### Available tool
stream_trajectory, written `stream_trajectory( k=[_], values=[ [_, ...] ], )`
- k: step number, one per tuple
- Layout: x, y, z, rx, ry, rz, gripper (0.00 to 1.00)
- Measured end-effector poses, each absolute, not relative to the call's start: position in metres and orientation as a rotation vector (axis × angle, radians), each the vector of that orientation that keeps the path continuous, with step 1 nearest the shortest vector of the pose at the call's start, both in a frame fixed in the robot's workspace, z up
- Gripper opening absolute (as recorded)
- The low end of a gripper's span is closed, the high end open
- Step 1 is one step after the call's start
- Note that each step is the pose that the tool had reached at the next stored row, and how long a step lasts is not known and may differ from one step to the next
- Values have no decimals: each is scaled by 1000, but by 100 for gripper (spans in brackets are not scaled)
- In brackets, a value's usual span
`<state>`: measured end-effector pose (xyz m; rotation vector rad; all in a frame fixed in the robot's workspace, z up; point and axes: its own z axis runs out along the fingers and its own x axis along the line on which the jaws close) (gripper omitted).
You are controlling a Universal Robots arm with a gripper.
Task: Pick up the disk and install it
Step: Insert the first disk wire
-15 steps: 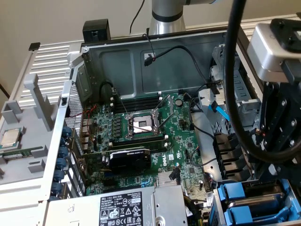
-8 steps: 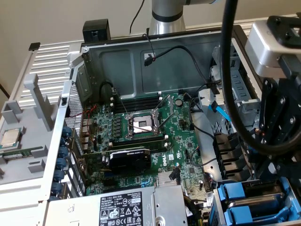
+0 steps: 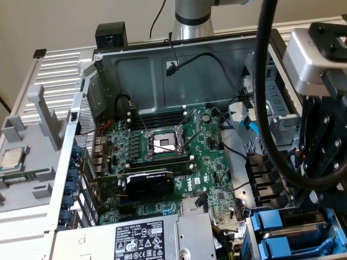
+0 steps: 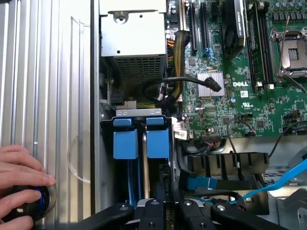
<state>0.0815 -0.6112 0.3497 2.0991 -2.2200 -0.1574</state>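
Observation:
The disk [image 3: 302,232] lies in the drive bay at the case's corner on the exterior view's right, with only bare silver metal showing between the blue carriers. In the wrist view that bay holds two blue carriers [image 4: 157,143] side by side, with a silver disk edge [image 4: 145,165] between them. My gripper [image 4: 167,197] hangs right over the bay, its black fingers close together and shut. I cannot tell whether anything is pinched between them. In the exterior view my gripper [image 3: 319,173] stands just above the blue carriers, behind a thick black cable [image 3: 265,108].
The open case holds the green motherboard [image 3: 162,162], a processor socket [image 3: 164,143] and the grey power-supply box [image 3: 146,238]. A loose processor chip [image 3: 13,157] sits on the grey tray outside. A person's hand [image 4: 19,182] rests on a black round knob beside the case. A blue cable [image 4: 283,179] runs near the bay.

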Motion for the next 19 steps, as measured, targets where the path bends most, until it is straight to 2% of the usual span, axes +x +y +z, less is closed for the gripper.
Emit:
stream_trajectory(
  k=[10, 19],
  values=[
    [81, -612, 349, 2111, -2229, -141, 17],
    [80, -612, 349, 2120, -2236, -161, 17]
  ],
)
